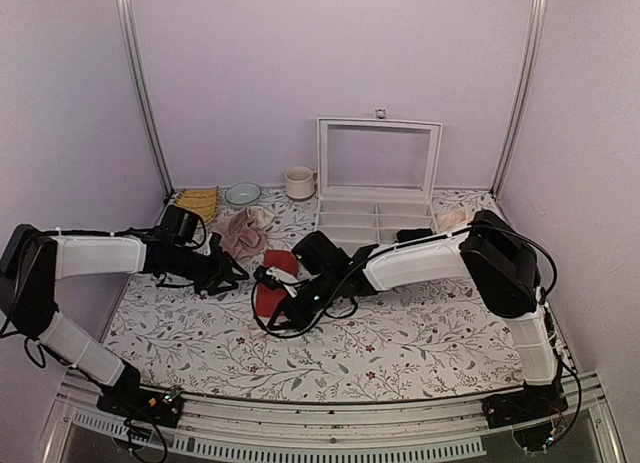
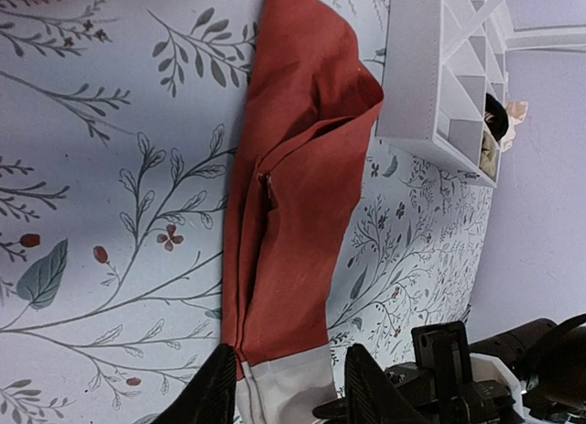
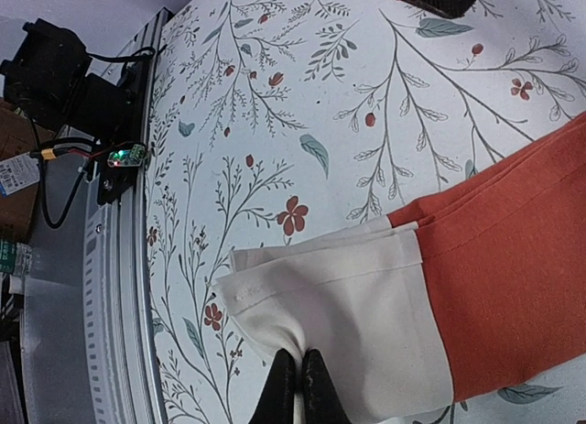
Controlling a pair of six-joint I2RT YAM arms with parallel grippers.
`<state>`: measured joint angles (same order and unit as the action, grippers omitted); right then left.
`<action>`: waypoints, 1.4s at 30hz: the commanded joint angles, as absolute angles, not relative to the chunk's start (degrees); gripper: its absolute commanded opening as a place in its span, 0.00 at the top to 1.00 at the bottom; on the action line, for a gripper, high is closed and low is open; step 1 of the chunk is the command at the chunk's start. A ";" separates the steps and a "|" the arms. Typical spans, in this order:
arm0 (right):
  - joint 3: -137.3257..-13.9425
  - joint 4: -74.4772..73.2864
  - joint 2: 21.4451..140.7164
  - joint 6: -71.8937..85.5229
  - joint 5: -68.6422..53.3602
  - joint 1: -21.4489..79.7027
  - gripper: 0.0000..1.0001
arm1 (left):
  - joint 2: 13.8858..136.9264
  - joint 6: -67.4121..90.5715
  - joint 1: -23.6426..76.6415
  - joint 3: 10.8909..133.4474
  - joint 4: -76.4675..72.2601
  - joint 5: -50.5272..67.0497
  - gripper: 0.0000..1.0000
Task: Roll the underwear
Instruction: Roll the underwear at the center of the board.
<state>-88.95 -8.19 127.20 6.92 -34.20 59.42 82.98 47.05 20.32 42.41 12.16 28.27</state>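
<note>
The underwear (image 2: 298, 177) lies on the floral table folded into a long red-orange strip, its cream waistband (image 2: 288, 387) at the near end. In the top view it (image 1: 265, 299) sits mid-table between both arms. My left gripper (image 2: 291, 389) is open, held above the table to the left of the underwear, not closed on it. My right gripper (image 3: 298, 385) is shut, pinching the edge of the cream waistband (image 3: 339, 314); the red fabric (image 3: 513, 287) stretches away to the right. In the top view the right gripper (image 1: 287, 291) partly covers the underwear.
A white compartment box (image 1: 378, 173) with its lid raised stands at the back, close to the strip's far end (image 2: 430, 94). A dusty-pink cloth (image 1: 240, 233), a bowl (image 1: 242, 193), a cup (image 1: 298, 182) and a yellow item (image 1: 197, 200) lie back left. A beige cloth (image 1: 452, 219) lies by the box.
</note>
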 commanded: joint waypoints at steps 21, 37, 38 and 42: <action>-97.16 -12.38 127.65 9.26 -33.20 54.87 1.00 | 89.83 46.10 22.06 46.23 8.44 30.59 0.64; -99.40 -12.92 132.58 9.47 -33.74 53.73 1.00 | 90.88 44.91 21.89 49.37 11.43 28.93 0.63; -99.40 -12.92 132.86 9.49 -33.76 53.75 1.00 | 90.88 44.84 21.93 49.47 11.50 28.85 0.63; -99.74 -13.00 133.87 9.59 -34.10 53.76 1.00 | 90.66 44.65 21.80 49.95 12.22 28.30 0.63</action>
<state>-98.21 -12.71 128.16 9.26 -33.36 54.22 90.08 45.60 21.50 48.25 10.76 29.15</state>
